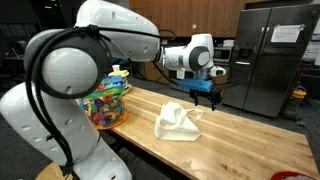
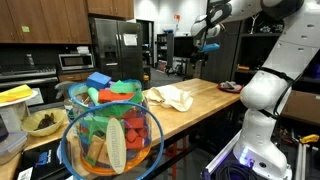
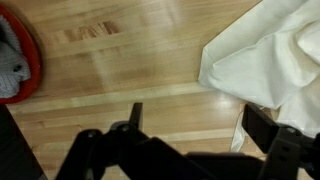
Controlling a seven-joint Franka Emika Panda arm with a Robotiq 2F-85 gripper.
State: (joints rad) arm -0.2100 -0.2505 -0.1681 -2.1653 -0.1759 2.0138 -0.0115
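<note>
My gripper [image 1: 206,93] hangs open low over the butcher-block table [image 1: 240,140], with nothing between its fingers. A crumpled cream cloth [image 1: 178,122] lies on the wood just below and to the side of it. In the wrist view the gripper [image 3: 198,120] looks straight down at bare wood, and the cloth [image 3: 265,55] fills the upper right, its edge reaching one fingertip [image 3: 262,125]. In an exterior view the gripper [image 2: 206,44] is low over the table, beyond the cloth [image 2: 172,98].
A clear tub of colourful toys [image 2: 110,135] stands at one end of the table. A red dish [image 3: 20,60] with something grey in it sits beyond the cloth, also the red dish [image 2: 228,87]. A steel fridge [image 1: 270,55] stands behind.
</note>
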